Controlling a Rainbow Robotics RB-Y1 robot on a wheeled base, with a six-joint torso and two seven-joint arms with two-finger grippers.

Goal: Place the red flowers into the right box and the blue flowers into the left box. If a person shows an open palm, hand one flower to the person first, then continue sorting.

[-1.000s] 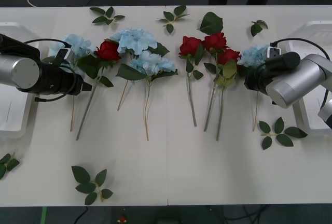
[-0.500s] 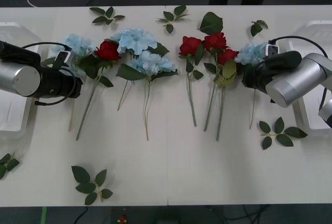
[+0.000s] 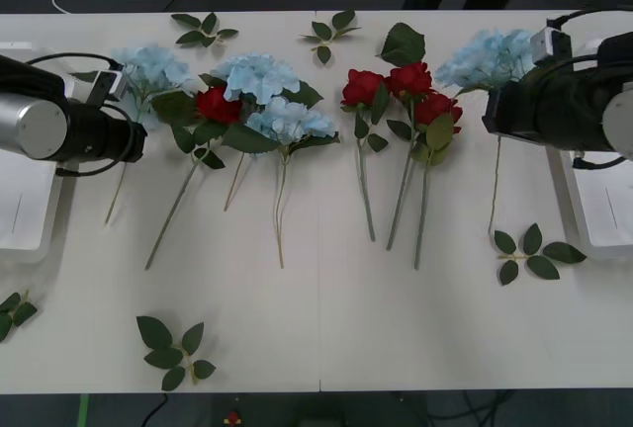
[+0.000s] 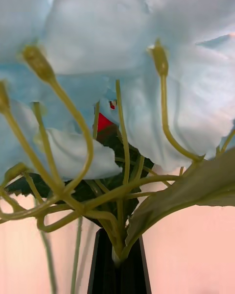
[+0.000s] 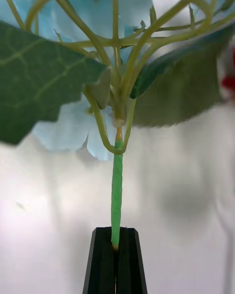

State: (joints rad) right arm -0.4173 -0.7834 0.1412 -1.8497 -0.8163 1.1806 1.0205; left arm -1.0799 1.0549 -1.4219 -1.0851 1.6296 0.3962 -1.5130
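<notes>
My left gripper (image 3: 131, 138) is shut on the stem of a blue flower (image 3: 148, 66), lifted near the left box (image 3: 22, 212). In the left wrist view its black fingers (image 5: 104, 262) pinch the green stem (image 5: 116, 186). My right gripper (image 3: 493, 116) is shut on another blue flower (image 3: 490, 56), held up beside the right box (image 3: 605, 224). Its black fingers (image 4: 105, 269) clamp the stem base under the pale bloom (image 4: 98, 34). Two blue flowers (image 3: 259, 73) (image 3: 289, 119) lie on the table mid-left. One red flower (image 3: 220, 106) lies beside them, and three red flowers (image 3: 363, 86) (image 3: 410, 79) (image 3: 435, 108) lie at the centre right.
Loose leaf sprigs lie at the front left (image 3: 173, 348), front right (image 3: 534, 254), left edge (image 3: 10, 313) and along the back (image 3: 208, 30) (image 3: 331, 30) (image 3: 404, 43). The white table's front half (image 3: 326, 328) is mostly bare.
Both grippers have risen with their blue flowers. The left one drew back towards the left box, the right one towards the right box. The leftmost red flower shifted slightly right.
</notes>
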